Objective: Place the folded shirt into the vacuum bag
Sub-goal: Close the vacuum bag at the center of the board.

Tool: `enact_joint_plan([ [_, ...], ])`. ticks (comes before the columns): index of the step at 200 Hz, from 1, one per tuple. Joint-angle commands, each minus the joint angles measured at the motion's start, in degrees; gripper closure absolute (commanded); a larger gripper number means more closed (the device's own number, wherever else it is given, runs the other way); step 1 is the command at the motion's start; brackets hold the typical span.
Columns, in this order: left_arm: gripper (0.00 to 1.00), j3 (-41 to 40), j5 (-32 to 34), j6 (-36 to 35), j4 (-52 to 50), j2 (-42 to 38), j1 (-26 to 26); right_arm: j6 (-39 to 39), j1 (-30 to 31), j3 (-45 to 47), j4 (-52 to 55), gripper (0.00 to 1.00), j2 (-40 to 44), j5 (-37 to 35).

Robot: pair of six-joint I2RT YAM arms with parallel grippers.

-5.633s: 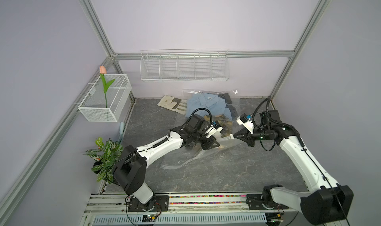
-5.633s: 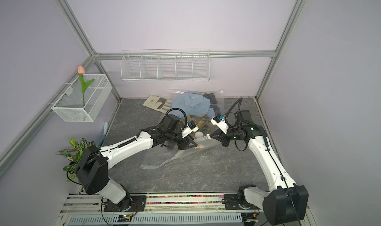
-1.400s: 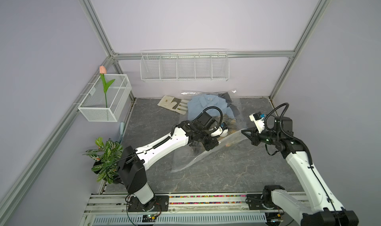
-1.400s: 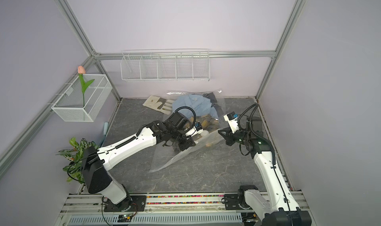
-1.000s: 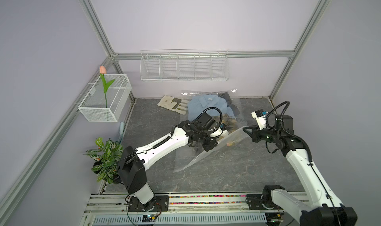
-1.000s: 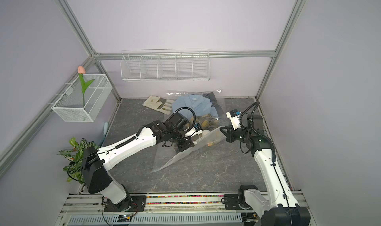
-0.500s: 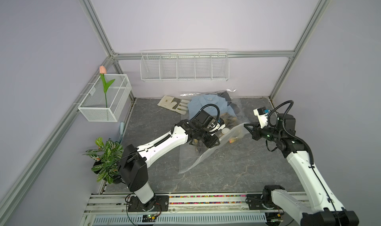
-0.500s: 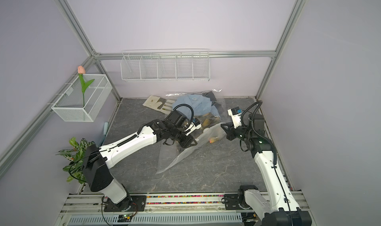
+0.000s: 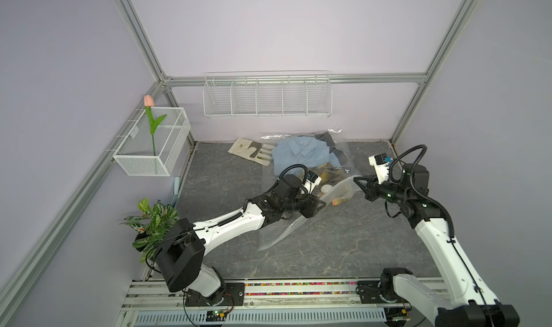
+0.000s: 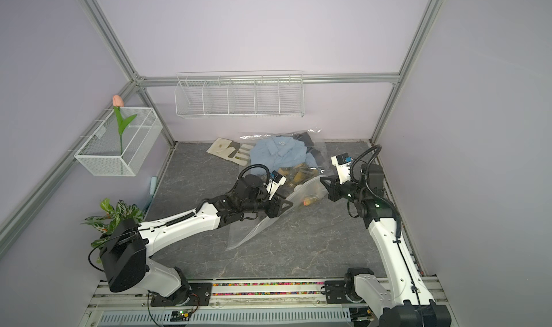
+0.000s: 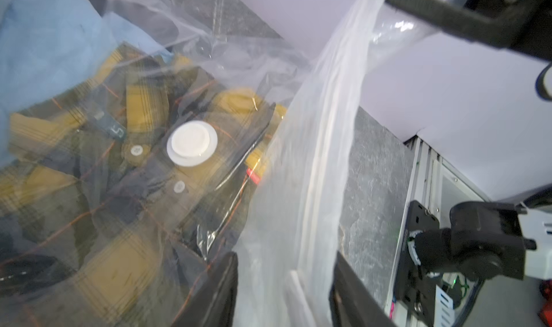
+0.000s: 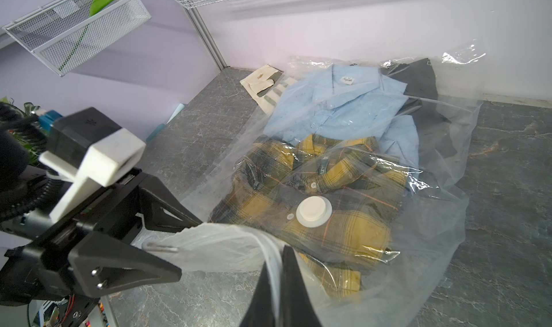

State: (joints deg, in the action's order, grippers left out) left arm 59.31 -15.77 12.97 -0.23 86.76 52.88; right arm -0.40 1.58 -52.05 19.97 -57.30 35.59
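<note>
The vacuum bag (image 9: 277, 233) is clear crinkly plastic spread over the middle and back of the table, its round white valve (image 12: 313, 211) facing up. Under the valve, inside the plastic, lies a folded yellow plaid shirt (image 12: 328, 173). Behind it, a folded light blue shirt (image 12: 337, 101) also shows through the plastic. My right gripper (image 12: 280, 251) is shut on the bag's raised edge strip and holds it off the table. My left gripper (image 11: 286, 254) stands open with the same bag edge hanging loose between its fingers. In both top views the grippers (image 9: 321, 204) (image 10: 324, 181) face each other across the lifted edge.
A black garment (image 9: 328, 140) lies at the back beside the blue shirt. A beige cloth piece (image 9: 251, 151) sits at the back left. A wire basket (image 9: 152, 146) hangs on the left wall and a wire shelf (image 9: 267, 95) on the back wall. A potted plant (image 9: 152, 221) stands front left.
My left gripper has opened and let go of the bag's edge. The right gripper has drawn the edge a little to the right and back, still shut on it.
</note>
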Motion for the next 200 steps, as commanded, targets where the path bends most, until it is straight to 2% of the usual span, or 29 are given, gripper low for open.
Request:
enact_joint_plan([
  [1,0.58,-1.3,4.3,1.2,6.2,-1.7,-0.2,0.4,-0.3,0.2,-3.4,0.93,0.0,1.3],
  [31,0.62,-3.5,6.1,0.5,6.1,-4.3,-0.3,0.1,-0.7,0.1,-3.1,0.93,-0.2,1.3],
  [62,0.58,-3.4,4.4,0.2,2.8,-4.1,-0.3,0.4,-0.7,-0.3,-3.5,0.94,-0.7,1.5],
  [142,0.57,-2.8,2.0,0.0,1.5,-1.3,-0.2,0.4,-0.7,-0.5,-3.1,0.93,-0.5,1.7],
  [187,0.66,-2.0,2.8,-0.5,1.8,-2.1,-0.3,0.5,-0.8,-0.4,-3.4,0.94,-0.6,1.8],
  [200,0.73,-1.6,2.7,-0.6,1.9,-2.0,-0.3,0.4,-0.8,-0.3,-3.2,0.93,-0.6,1.6],
])
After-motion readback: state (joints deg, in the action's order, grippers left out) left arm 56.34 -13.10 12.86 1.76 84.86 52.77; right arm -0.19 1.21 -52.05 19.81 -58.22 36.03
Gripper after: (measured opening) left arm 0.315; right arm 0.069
